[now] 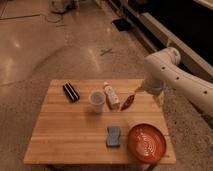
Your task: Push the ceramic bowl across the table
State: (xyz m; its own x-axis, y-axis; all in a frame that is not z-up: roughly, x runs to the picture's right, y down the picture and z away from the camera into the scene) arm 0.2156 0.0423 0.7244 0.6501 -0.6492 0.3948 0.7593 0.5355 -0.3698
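The ceramic bowl (146, 143) is wide, shallow and orange-red with pale rings inside. It sits at the near right corner of the light wooden table (65, 140). My white arm (172, 75) reaches in from the right. Its gripper (141, 90) hangs over the table's far right part, well behind the bowl and apart from it. A small reddish-brown spoon-like piece (128, 102) lies just below and left of the gripper; I cannot tell whether the gripper touches it.
A blue sponge (113, 136) lies just left of the bowl. A translucent plastic cup (96, 100), a white bottle (112, 96) on its side and a black bar (71, 92) stand along the far half. Polished floor surrounds the table.
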